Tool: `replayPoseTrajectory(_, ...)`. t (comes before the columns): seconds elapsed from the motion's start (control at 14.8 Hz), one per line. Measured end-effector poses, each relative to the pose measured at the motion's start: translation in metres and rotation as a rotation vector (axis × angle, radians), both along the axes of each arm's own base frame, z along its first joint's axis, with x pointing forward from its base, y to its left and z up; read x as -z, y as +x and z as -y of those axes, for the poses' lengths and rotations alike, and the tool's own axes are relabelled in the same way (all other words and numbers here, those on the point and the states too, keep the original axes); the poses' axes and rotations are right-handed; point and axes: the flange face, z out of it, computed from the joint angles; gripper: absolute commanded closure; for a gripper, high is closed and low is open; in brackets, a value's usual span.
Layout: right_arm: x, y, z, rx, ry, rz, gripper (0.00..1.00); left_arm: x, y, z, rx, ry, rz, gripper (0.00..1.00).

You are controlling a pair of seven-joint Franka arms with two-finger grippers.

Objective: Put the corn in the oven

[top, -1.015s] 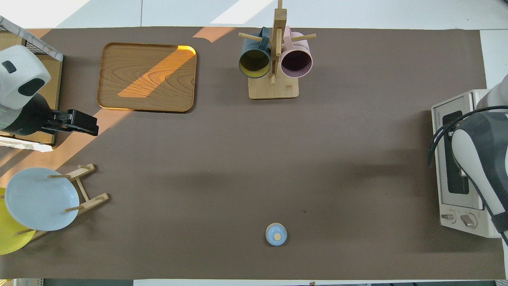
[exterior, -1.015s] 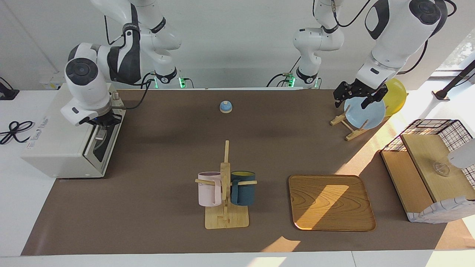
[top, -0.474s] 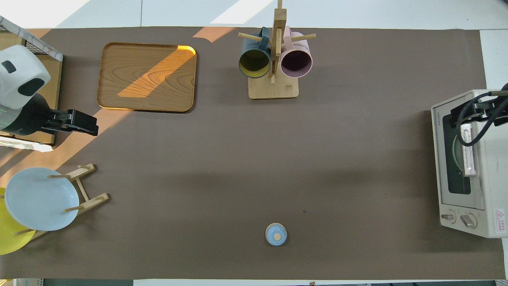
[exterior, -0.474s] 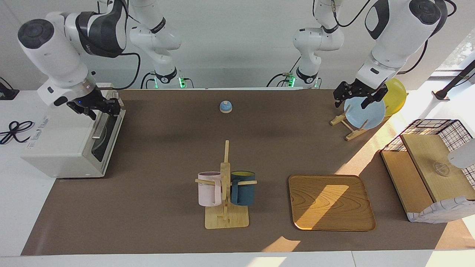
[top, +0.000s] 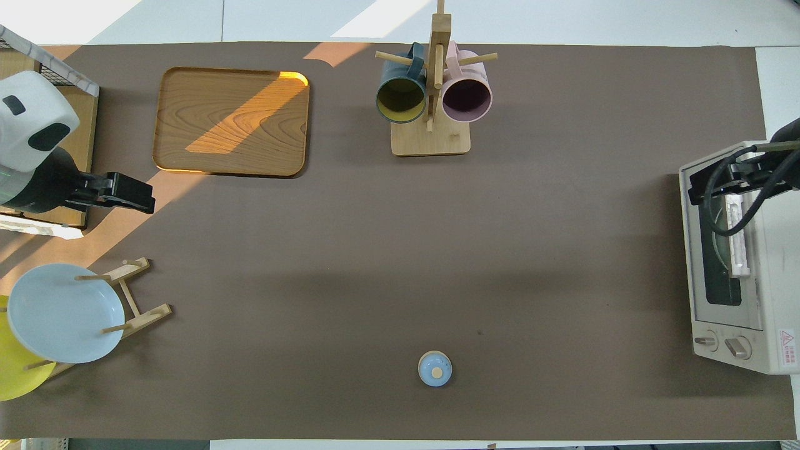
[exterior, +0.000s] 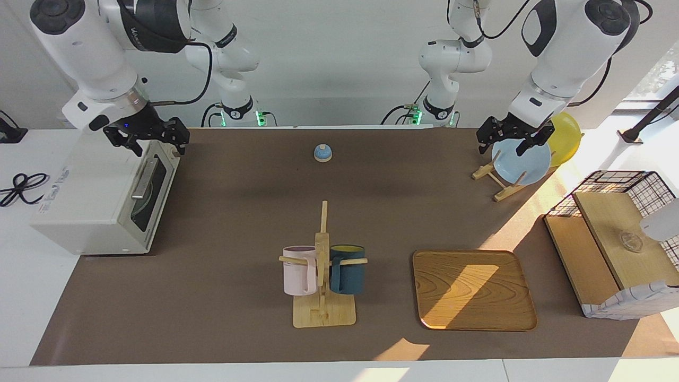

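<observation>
The right gripper [exterior: 147,139] is held in the air above the upper edge of the oven [exterior: 101,196], its fingers spread apart and nothing carried between them; no contact with the silver bar handle [exterior: 142,179] can be made out. The oven is set at the right arm's end of the table [exterior: 238,223], its dark glass door turned toward the middle of the table, and the door appears to be shut. Because the gripper is raised and free, the closing of the door is judged to be done, or the arm to be clearing away from it.

No corn is to be seen anywhere on the table in either view. It is judged to lie inside the oven, though through the dark glass only a pale round shape can be made out and the cob itself cannot be confirmed.

The left gripper [exterior: 510,137] is held waiting above the table between the wooden tray and the blue plate [exterior: 521,160], its fingers apart and empty; the plate stands on edge in a wooden rack [exterior: 496,183] near the corner at the left arm's end, with a yellow plate [exterior: 566,137] beside it.

If the corn is indeed inside, the task is judged to be nearly or wholly complete.
</observation>
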Motion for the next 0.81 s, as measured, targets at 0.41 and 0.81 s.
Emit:
replayPoseTrajectory(0.41,-0.011,-0.001,-0.013,-0.021,-0.004,0.009,0.0,0.0,0.0,0.0,0.0,0.0,0.0,0.0)
replayPoseTrajectory(0.81,-0.013,-0.001,-0.01,-0.015,-0.005,0.013,0.0,0.0,0.0,0.0,0.0,0.0,0.0,0.0)
